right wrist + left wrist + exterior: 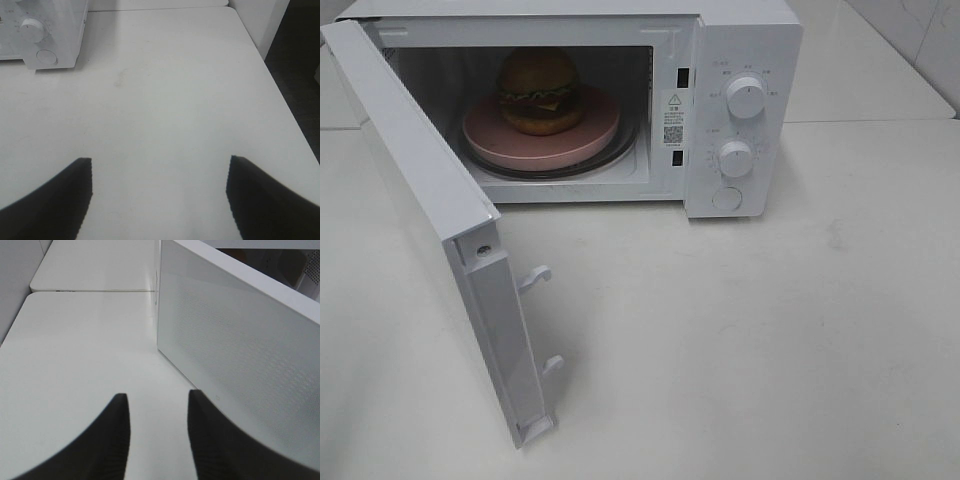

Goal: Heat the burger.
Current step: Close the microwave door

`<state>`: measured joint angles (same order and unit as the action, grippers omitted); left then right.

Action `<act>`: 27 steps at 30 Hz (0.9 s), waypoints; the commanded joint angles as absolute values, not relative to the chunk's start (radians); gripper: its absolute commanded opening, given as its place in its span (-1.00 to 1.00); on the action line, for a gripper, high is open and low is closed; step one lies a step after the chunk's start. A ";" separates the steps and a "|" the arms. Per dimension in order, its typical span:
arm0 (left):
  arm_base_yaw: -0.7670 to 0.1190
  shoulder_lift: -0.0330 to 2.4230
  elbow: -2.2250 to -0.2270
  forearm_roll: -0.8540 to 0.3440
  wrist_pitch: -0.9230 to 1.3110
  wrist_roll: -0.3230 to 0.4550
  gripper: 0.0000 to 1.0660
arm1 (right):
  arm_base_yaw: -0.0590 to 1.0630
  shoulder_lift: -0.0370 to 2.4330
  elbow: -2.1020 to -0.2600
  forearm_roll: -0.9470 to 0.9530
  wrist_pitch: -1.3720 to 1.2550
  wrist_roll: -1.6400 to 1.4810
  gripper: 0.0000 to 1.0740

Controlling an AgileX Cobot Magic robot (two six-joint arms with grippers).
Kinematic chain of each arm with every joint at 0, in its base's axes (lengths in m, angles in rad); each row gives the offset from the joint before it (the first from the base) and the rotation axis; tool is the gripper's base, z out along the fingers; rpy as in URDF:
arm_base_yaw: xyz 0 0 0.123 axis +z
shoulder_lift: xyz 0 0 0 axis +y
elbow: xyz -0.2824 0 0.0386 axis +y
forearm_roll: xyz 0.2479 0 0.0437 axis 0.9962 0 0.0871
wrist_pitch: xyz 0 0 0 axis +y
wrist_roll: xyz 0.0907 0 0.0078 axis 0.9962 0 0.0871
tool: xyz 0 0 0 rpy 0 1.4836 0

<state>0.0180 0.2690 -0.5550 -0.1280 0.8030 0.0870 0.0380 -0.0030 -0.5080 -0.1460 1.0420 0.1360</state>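
Bright, even light washes the table [770,330]; wrist views slightly blurred.

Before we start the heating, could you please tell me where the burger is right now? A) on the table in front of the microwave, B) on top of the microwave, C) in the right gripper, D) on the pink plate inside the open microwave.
D: the burger sits on the pink plate inside the microwave, whose door stands open.
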 commanded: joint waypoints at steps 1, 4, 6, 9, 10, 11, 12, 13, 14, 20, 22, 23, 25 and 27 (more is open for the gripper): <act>0.019 0.324 -0.552 -0.123 0.723 0.080 -0.81 | 0.031 -0.034 -0.505 -0.145 1.037 0.129 0.40; 0.019 0.384 -0.499 -0.122 0.597 0.089 -1.00 | 0.031 -0.034 -0.505 -0.145 1.037 0.129 0.40; 0.019 0.398 -0.479 -0.125 0.554 0.090 -1.00 | 0.031 -0.034 -0.505 -0.145 1.037 0.129 0.40; 0.019 0.436 -0.419 -0.128 0.409 0.094 -1.00 | 0.031 -0.034 -0.505 -0.145 1.037 0.129 0.40; 0.019 0.460 -0.375 -0.135 0.290 0.096 -1.00 | 0.031 -0.034 -0.505 -0.145 1.037 0.129 0.40; 0.019 0.473 -0.359 -0.141 0.241 0.096 -1.00 | 0.031 -0.034 -0.505 -0.145 1.037 0.129 0.40; 0.019 0.473 -0.359 -0.141 0.241 0.096 -1.00 | 0.031 -0.034 -0.505 -0.145 1.037 0.129 0.40; 0.019 0.501 -0.319 -0.143 0.135 0.096 -1.00 | 0.031 -0.034 -0.505 -0.145 1.037 0.129 0.40; 0.019 0.512 -0.305 -0.143 0.082 0.097 -1.00 | 0.031 -0.034 -0.505 -0.145 1.037 0.129 0.40; 0.019 0.637 -0.215 -0.121 -0.207 0.100 -1.00 | 0.031 -0.034 -0.505 -0.143 1.037 0.117 0.40; 0.019 0.660 -0.208 -0.121 -0.241 0.099 -1.00 | 0.031 -0.034 -0.505 -0.143 1.037 0.114 0.40; 0.017 0.708 -0.200 -0.117 -0.298 0.097 -1.00 | 0.031 -0.034 -0.505 -0.143 1.037 0.114 0.40; 0.014 0.734 -0.198 -0.108 -0.326 0.091 -1.00 | 0.031 -0.034 -0.505 -0.143 1.037 0.114 0.40; 0.001 0.792 -0.198 -0.074 -0.377 0.065 -1.00 | 0.031 -0.034 -0.505 -0.143 1.037 0.114 0.40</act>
